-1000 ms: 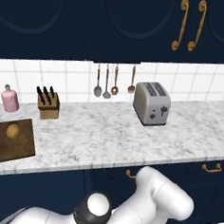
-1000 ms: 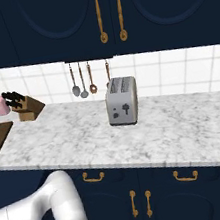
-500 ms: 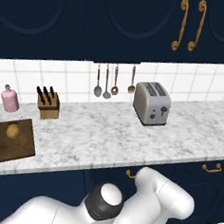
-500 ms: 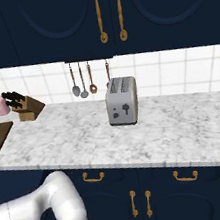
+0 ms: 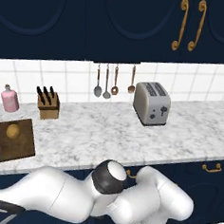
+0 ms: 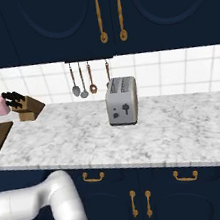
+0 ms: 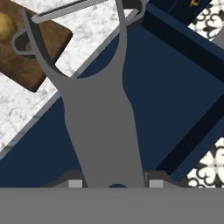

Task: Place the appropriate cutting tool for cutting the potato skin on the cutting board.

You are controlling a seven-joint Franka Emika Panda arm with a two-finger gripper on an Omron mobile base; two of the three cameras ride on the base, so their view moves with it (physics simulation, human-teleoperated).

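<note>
Hand view: the cutting board with the potato lies at upper left, beyond the counter edge. The cutting tool, a grey Y-shaped peeler, is clamped in the gripper, long axis running straight out from the fingers, forked head toward the cutting board.

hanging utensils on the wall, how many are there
4 utensils hang in a row on the tiled wall, left of the toaster.
</note>
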